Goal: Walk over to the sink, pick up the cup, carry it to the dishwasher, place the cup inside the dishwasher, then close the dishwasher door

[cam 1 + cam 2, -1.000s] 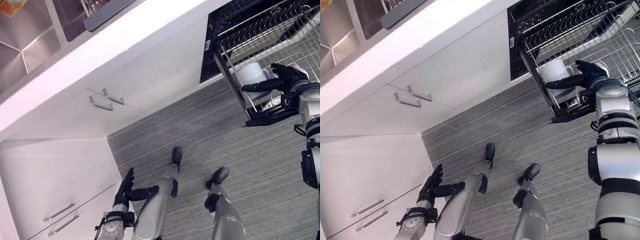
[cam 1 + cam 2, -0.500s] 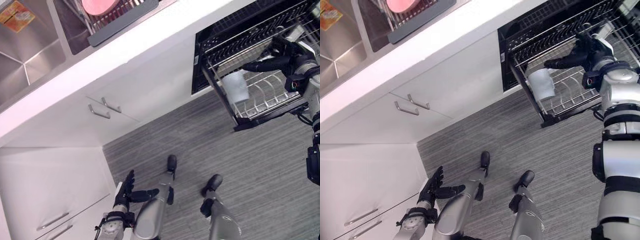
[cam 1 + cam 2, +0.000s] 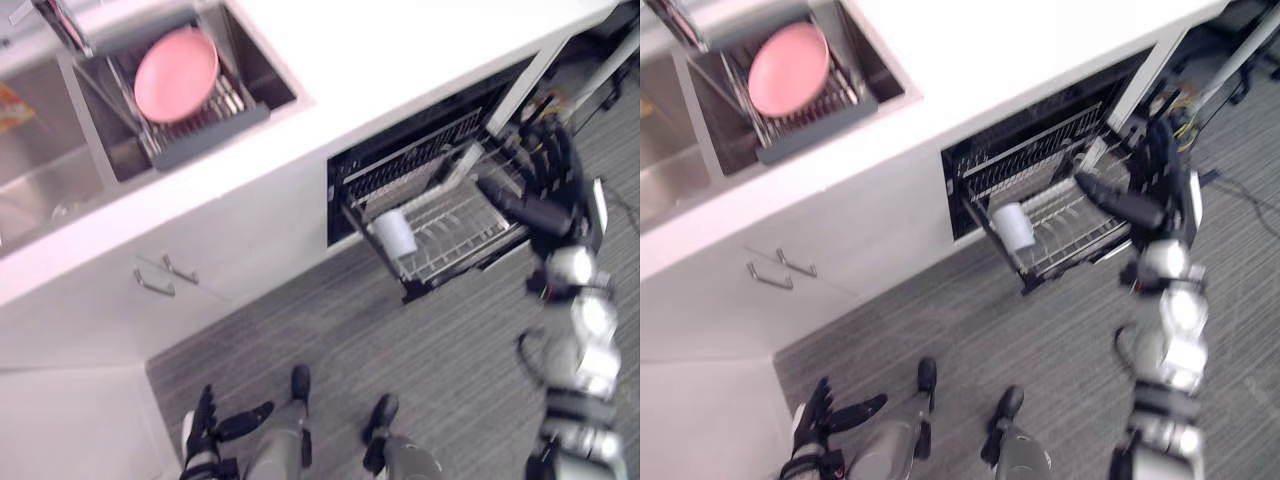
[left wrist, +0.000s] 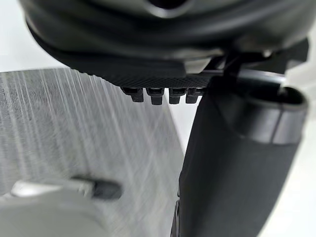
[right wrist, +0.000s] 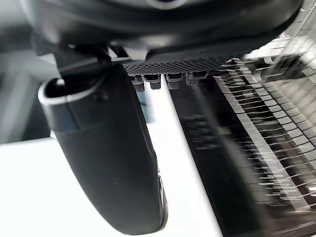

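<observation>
The cup (image 3: 394, 232) sits in the pulled-out rack (image 3: 462, 224) of the dishwasher (image 3: 400, 165), a pink plate (image 3: 176, 60) rests in the sink (image 3: 40, 190) drainer (image 3: 220, 122), and the right hand (image 3: 545, 175) and left hand (image 3: 203, 436) both show straight, empty fingers.

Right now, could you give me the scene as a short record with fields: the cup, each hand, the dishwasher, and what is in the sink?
cup: white cup inside the dishwasher rack, at its outer corner on the robot's left; no hand on it
right: right hand open, fingers spread, over the rack's other end, apart from the cup
left: left hand open, beside the robot's leg
dishwasher: dishwasher open, rack pulled out
sink: sink holds a pink plate in a drainer
step left: closing the dishwasher
</observation>
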You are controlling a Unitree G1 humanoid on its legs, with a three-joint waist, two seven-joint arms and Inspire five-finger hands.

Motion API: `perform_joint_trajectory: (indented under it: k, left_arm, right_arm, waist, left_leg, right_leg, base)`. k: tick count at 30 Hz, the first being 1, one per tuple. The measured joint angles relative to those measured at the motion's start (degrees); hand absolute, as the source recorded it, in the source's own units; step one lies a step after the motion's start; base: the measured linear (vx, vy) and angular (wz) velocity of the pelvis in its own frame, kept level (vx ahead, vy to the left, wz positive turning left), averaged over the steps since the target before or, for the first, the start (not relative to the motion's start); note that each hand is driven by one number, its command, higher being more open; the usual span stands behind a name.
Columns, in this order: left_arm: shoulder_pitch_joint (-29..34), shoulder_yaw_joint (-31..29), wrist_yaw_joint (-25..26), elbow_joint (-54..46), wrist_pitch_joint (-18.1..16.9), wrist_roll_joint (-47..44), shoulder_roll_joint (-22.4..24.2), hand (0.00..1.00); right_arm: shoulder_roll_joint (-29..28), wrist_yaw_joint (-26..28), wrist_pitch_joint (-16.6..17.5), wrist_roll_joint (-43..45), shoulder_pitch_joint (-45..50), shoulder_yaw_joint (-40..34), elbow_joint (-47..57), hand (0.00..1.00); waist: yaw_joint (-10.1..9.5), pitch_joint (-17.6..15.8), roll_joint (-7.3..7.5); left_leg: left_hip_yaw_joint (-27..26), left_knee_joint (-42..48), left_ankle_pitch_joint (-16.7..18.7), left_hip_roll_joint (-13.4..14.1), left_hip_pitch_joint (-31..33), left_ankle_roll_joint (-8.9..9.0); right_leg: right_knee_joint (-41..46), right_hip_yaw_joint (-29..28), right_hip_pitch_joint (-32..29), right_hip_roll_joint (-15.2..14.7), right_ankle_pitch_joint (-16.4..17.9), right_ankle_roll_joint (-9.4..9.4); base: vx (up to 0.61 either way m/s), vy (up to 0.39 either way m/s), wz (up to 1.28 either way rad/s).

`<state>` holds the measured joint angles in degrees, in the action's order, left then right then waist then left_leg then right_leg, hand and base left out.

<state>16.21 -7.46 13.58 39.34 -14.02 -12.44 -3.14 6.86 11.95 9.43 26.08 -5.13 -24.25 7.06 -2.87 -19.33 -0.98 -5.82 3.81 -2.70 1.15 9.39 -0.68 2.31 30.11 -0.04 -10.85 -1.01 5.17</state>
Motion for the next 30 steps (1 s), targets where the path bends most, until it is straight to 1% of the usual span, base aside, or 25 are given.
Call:
perform_joint_trajectory:
  k: [1,2,3,4,6,7,8,9,10,11,12,13,14,15,18,19,20,21,22,23,24,25,26,28,30]
  left_arm:
    - [1.28,-1.55,0.04,1.27,-0.56,-0.03,1.18,1.00]
    - [1.82,-2.03,-0.09,1.94,-0.71,0.00,1.57,1.00]
    - [2.98,-2.42,-0.23,2.86,-1.02,0.14,2.28,1.00]
    - [3.82,-2.42,-0.39,4.06,-1.29,0.78,2.65,1.00]
    - [5.23,-3.37,-0.55,5.82,-1.62,2.43,3.26,1.00]
    - [5.76,-4.80,-0.75,7.20,-1.76,3.44,3.85,1.00]
    - [5.94,-5.20,-0.75,8.05,-1.75,4.05,4.04,1.00]
    - [6.74,-5.70,-0.66,9.17,-1.49,5.56,4.41,1.00]
    - [7.06,-5.74,-0.48,10.08,-1.46,6.35,4.85,1.00]
    - [7.17,-5.97,-0.44,10.20,-1.47,6.89,4.92,1.00]
    - [7.21,-5.57,-0.21,10.30,-1.38,8.22,4.32,1.00]
    - [7.15,-5.00,-0.18,10.31,-1.25,8.54,3.71,1.00]
    - [7.04,-3.76,-0.12,10.27,-1.19,9.20,2.41,1.00]
    - [6.86,-3.16,-0.12,10.20,-1.10,9.17,1.15,1.00]
    - [4.06,-3.11,-0.31,9.78,-0.60,9.16,-0.43,1.00]
    - [3.49,-2.81,-0.35,9.52,-0.61,9.15,-0.45,1.00]
    - [2.47,-2.17,-0.62,8.63,-0.57,9.09,-0.72,1.00]
    - [2.29,-2.17,-0.76,8.14,-0.59,9.08,-0.70,1.00]
    - [2.33,-2.37,-1.03,7.56,-0.67,9.11,-1.28,1.00]
    - [2.11,-2.54,-1.02,8.07,-0.51,9.12,-1.32,1.00]
    - [2.36,-2.91,-0.85,8.38,-0.28,9.13,-0.57,1.00]
    - [2.81,-3.38,-0.71,8.36,-0.27,9.17,0.48,1.00]
    - [2.96,-3.73,-0.69,8.34,-0.17,9.10,0.78,1.00]
    - [2.79,-4.32,-0.09,8.13,0.12,9.15,1.13,1.00]
    - [2.80,-4.76,0.31,7.94,0.66,9.14,1.32,1.00]
  right_arm:
    - [-1.60,2.03,2.14,-2.85,3.34,0.30,2.12,1.00]
    - [-1.53,2.49,2.86,-4.33,4.42,0.28,2.90,1.00]
    - [-0.78,2.93,4.02,-6.05,5.54,-0.46,4.38,1.00]
    - [0.55,2.86,4.67,-6.02,5.52,-1.34,5.95,1.00]
    - [2.56,2.68,5.96,-5.96,4.36,-1.83,7.56,1.00]
    - [3.05,2.64,6.85,-5.94,3.15,-1.83,7.97,1.00]
    - [3.01,2.63,7.05,-5.94,2.85,-1.78,8.13,1.00]
    - [2.83,2.65,7.11,-5.93,2.94,-1.52,8.56,1.00]
    - [2.78,2.59,7.12,-5.88,3.58,-1.16,8.96,1.00]
    - [2.56,2.55,7.12,-5.84,4.06,-0.94,9.02,1.00]
    - [1.82,2.21,7.13,-5.73,5.15,0.12,8.96,1.00]
    - [1.21,2.20,7.17,-5.74,6.02,0.47,8.96,1.00]
    - [0.26,2.00,7.50,-5.75,7.91,1.04,8.99,1.00]
    - [-0.19,1.74,7.83,-5.74,9.50,1.48,9.01,1.00]
    - [-0.10,1.16,8.84,-5.73,10.27,2.17,10.10,1.00]
    - [-0.09,1.16,8.86,-5.72,10.26,2.18,10.55,1.00]
    - [-0.08,0.80,8.91,-5.70,10.38,2.33,11.82,1.00]
    - [-0.09,0.52,8.91,-5.69,10.39,2.45,12.27,1.00]
    - [-0.08,-0.10,8.91,-5.54,10.43,3.31,13.12,1.00]
    - [0.05,-0.37,8.92,-5.40,10.45,3.75,13.27,1.00]
    - [0.41,-0.74,8.92,-5.10,10.44,4.94,13.51,1.00]
    - [0.40,-0.83,8.92,-4.65,10.41,5.91,13.93,1.00]
    - [0.41,-0.79,8.92,-4.54,10.41,6.37,14.10,1.00]
    - [0.86,-0.72,8.87,-4.07,10.37,7.55,14.23,1.00]
    - [1.26,-0.60,8.86,-3.40,10.09,8.30,14.32,1.00]
  waist:
    - [0.42,0.68,-1.08]
    - [0.69,1.09,-1.67]
    - [0.95,2.01,-2.13]
    - [0.83,3.57,-2.85]
    - [0.09,5.92,-2.90]
    - [-0.51,6.17,-2.37]
    - [-0.78,6.28,-1.97]
    - [-0.96,6.80,-1.03]
    - [-0.84,6.85,-0.89]
    - [-0.78,6.86,-0.85]
    - [-0.38,6.87,-0.72]
    - [0.19,7.02,-0.60]
    - [1.66,7.53,-0.41]
    - [2.66,8.78,0.09]
    - [3.35,9.83,1.30]
    - [3.62,9.87,1.36]
    - [4.37,10.00,1.52]
    - [4.59,10.16,1.83]
    - [4.53,10.78,3.23]
    - [4.38,11.04,3.25]
    - [3.78,11.96,2.38]
    - [3.20,12.62,1.56]
    - [2.94,12.83,1.37]
    - [2.01,13.10,1.43]
    - [1.54,13.59,1.58]
  left_leg:
    - [-4.65,7.08,4.54,2.03,0.89,-0.49]
    - [-7.24,9.98,6.19,3.33,0.96,-0.64]
    - [-10.66,14.21,8.33,5.11,1.04,-0.81]
    - [-11.62,16.20,9.71,5.16,1.22,-1.48]
    - [-10.88,17.78,11.29,3.65,2.05,-2.32]
    - [-10.83,18.80,12.59,2.76,1.69,-2.89]
    - [-10.97,19.09,13.37,2.29,1.25,-3.28]
    - [-11.08,19.71,14.83,1.21,0.51,-4.14]
    - [-10.86,20.21,16.02,0.60,-0.57,-4.72]
    - [-10.81,20.06,16.38,0.35,-1.42,-5.16]
    - [-10.43,18.95,16.68,-0.19,-3.47,-5.84]
    - [-9.76,18.14,16.55,-0.37,-4.49,-6.07]
    - [-8.00,16.30,15.46,-0.53,-6.37,-6.36]
    - [-6.66,14.19,14.65,-0.78,-7.76,-6.17]
    - [-4.72,11.37,14.12,-1.06,-10.14,-5.82]
    - [-4.06,11.26,14.07,-1.05,-10.41,-5.72]
    - [-1.84,11.24,14.15,-1.03,-10.66,-4.93]
    - [-1.01,11.36,14.30,-1.09,-10.68,-4.45]
    - [0.04,11.49,15.02,-1.73,-10.81,-2.96]
    - [0.33,11.94,15.64,-1.47,-11.02,-2.01]
    - [0.52,12.40,16.52,0.27,-11.11,-0.59]
    - [0.49,12.25,16.76,1.73,-11.32,-0.15]
    - [0.53,12.13,16.85,2.30,-11.39,0.17]
    - [0.58,10.75,16.48,3.72,-12.25,1.68]
    - [0.76,9.74,16.18,3.81,-12.50,2.11]
  right_leg:
    - [0.04,1.07,3.05,-0.16,0.56,0.75]
    - [-0.05,2.03,4.70,-0.26,0.84,1.17]
    - [-0.09,4.46,7.53,-0.72,1.50,2.21]
    - [0.35,6.42,9.22,-1.59,2.16,3.38]
    - [2.08,7.76,9.49,-3.50,3.15,4.84]
    - [4.01,7.93,9.94,-5.05,4.13,5.86]
    - [5.22,7.93,10.08,-5.92,4.74,6.15]
    - [8.27,7.90,10.19,-7.83,5.98,6.64]
    - [13.06,7.62,9.71,-9.77,6.43,5.98]
    - [17.48,6.88,8.40,-11.22,6.97,4.00]
    - [28.83,0.82,3.21,-13.67,6.79,-2.56]
    - [32.70,-2.95,1.15,-13.45,7.85,-2.11]
    - [34.33,-6.39,-0.31,-11.41,10.22,-1.00]
    - [31.07,-7.86,-1.18,-9.29,11.84,-0.97]
    - [21.99,-11.46,-4.32,-4.68,12.07,-0.99]
    - [20.84,-12.66,-4.93,-4.03,12.03,-1.02]
    - [17.09,-16.96,-5.58,-2.08,10.81,-1.45]
    - [15.20,-18.56,-5.52,-1.41,8.95,-1.76]
    - [12.41,-19.36,-4.93,-1.25,2.44,-1.06]
    - [11.65,-18.72,-3.72,-1.55,3.14,1.12]
    - [8.80,-17.61,-1.81,0.17,3.14,1.29]
    - [6.89,-16.89,-0.63,1.61,2.74,0.73]
    - [6.05,-16.50,-0.13,2.22,2.58,0.48]
    - [2.96,-15.08,2.20,3.64,1.88,-0.20]
    - [0.73,-14.54,3.24,4.02,1.06,-0.13]
  base:
    - [0.07,0.062,0.20]
    - [0.05,0.096,0.61]
    - [0.07,0.138,0.89]
    - [0.08,0.195,0.88]
    - [0.09,0.203,0.57]
    - [0.10,0.186,0.35]
    - [0.14,0.201,0.24]
    - [0.15,0.161,0.18]
    - [0.16,0.167,0.15]
    - [0.17,0.183,0.05]
    - [0.12,0.129,0.06]
    - [0.16,0.093,0.36]
    - [0.19,0.019,0.66]
    - [0.20,-0.002,0.66]
    - [0.22,-0.061,0.38]
    - [0.21,-0.142,0.67]
    - [0.16,-0.141,0.65]
    - [0.17,-0.201,0.75]
    - [0.10,-0.172,0.46]
    - [0.14,-0.217,0.35]
    - [0.15,-0.206,0.17]
    - [0.16,-0.179,0.10]
    - [0.15,-0.180,0.15]
    - [0.12,-0.141,0.19]
    - [0.07,-0.039,0.11]
